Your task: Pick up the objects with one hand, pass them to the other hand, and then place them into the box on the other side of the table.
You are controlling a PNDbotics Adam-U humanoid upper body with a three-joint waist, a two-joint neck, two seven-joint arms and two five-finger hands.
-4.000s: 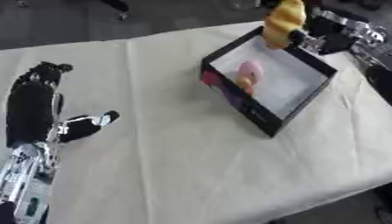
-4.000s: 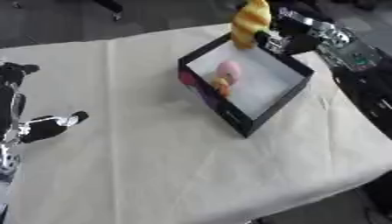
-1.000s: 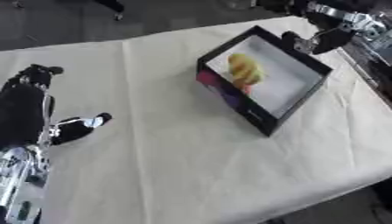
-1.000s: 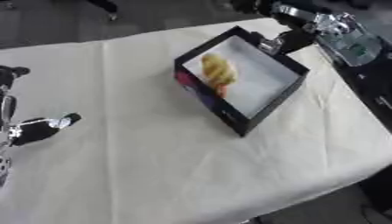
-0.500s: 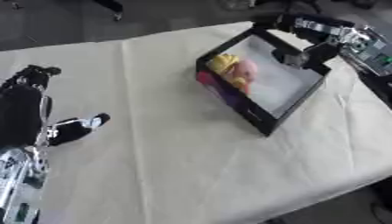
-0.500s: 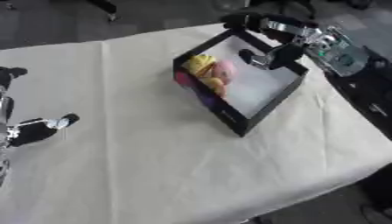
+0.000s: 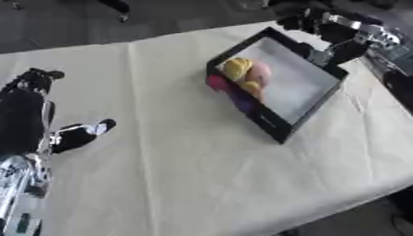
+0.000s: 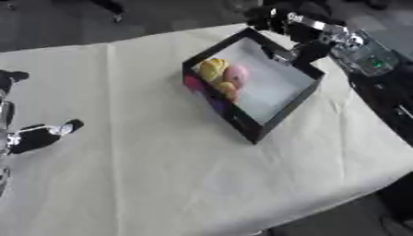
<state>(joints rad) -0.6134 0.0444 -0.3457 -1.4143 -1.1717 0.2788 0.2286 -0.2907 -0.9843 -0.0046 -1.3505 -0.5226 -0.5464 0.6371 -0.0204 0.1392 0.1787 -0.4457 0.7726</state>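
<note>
The black-walled box (image 7: 268, 122) with a white floor stands at the table's far right. Inside it a yellow object (image 7: 235, 69) and a pink object (image 7: 261, 74) lie together against the left wall. My right hand (image 7: 332, 33) hovers at the box's far right rim, its fingers spread and holding nothing; whether it touches the rim I cannot tell. Above the cloth at the left edge hovers my left hand (image 7: 29, 115), open, with its thumb (image 7: 82, 133) pointing right.
A cream cloth (image 7: 185, 175) covers the whole table. Dark equipment (image 8: 373, 60) stands just past the table's right edge. Beyond the far edge lies dark floor.
The yellow object that my right hand held above the box now lies inside beside the pink one. The right hand has let go and is still at the far right rim. The left hand has stayed put.
</note>
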